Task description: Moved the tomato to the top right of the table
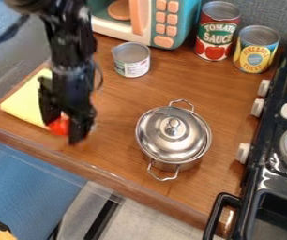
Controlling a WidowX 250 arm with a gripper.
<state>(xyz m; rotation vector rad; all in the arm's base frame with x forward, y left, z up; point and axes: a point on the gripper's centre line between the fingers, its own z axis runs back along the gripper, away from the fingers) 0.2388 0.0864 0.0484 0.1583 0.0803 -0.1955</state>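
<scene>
Cloth (24, 102) lies at the left of the bench (111, 161); by its lower right edge shows the tomato (59, 126), the gripper (64, 131) around it, though whether that is open or closed on it I cannot tell. The move across looks all still to do. Rightward come a low can (132, 60) with a pale printed label, a lidded pot (173, 133), then two taller labelled cans, one red (216, 33), one yellow and blue (255, 50), near the likely goal.
</scene>
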